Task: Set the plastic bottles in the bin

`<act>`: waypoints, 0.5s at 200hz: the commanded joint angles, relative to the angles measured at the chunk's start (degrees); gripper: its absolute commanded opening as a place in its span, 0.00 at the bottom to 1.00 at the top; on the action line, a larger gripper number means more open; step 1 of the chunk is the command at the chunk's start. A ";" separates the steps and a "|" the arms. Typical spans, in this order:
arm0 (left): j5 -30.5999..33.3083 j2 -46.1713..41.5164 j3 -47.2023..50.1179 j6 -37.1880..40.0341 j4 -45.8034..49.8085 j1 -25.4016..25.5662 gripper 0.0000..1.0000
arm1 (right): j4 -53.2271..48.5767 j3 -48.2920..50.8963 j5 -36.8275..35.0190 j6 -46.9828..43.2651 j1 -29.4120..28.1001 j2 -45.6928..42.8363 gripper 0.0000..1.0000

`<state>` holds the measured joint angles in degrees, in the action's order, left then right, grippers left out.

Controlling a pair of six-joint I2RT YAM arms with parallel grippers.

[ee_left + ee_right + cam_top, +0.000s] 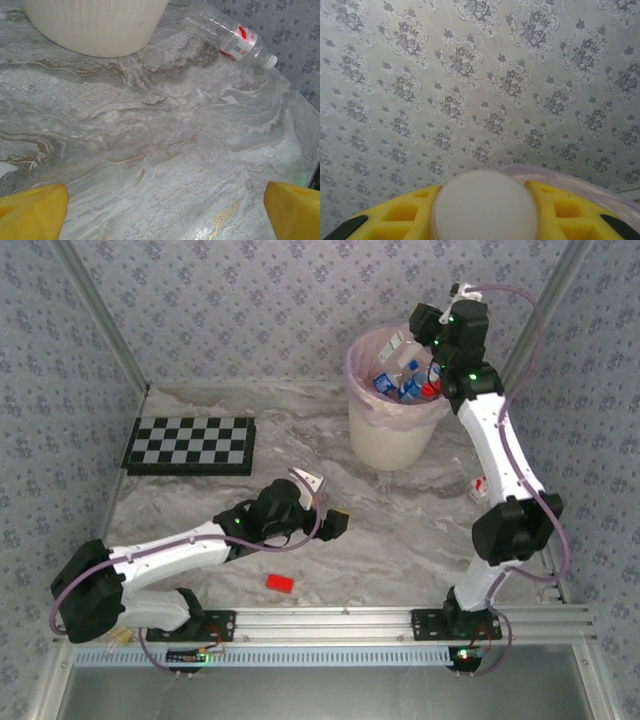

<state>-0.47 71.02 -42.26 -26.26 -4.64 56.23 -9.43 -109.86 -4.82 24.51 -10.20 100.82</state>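
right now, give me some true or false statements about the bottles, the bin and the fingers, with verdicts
1. The left fingers are spread wide with nothing between them. True.
2. The bin is empty. False: several bottles lie inside.
3. A red-labelled bottle lies on the table. True.
4. The right fingers rest on the table. False: they are up by the bin's rim, closed on a pale round bottle end.
5. The red block is in the bin. False: it lies on the table near the left arm.
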 commanded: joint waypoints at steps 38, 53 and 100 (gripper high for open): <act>3.35 -6.23 3.47 -3.26 1.29 -0.76 1.00 | -5.42 -16.05 -5.60 -0.70 -2.66 13.79 0.00; 3.95 -7.48 4.26 -3.61 1.73 -0.86 1.00 | -6.29 -16.77 -5.55 -0.58 -3.22 16.05 0.00; 5.44 -10.76 6.50 -4.40 2.45 -1.42 1.00 | -6.84 -12.93 -7.57 -0.32 -5.04 18.51 0.00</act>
<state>3.27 62.24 -36.32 -29.67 -2.94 55.46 -15.22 -124.07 -9.39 24.58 -14.22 118.76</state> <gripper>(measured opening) 0.997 0.389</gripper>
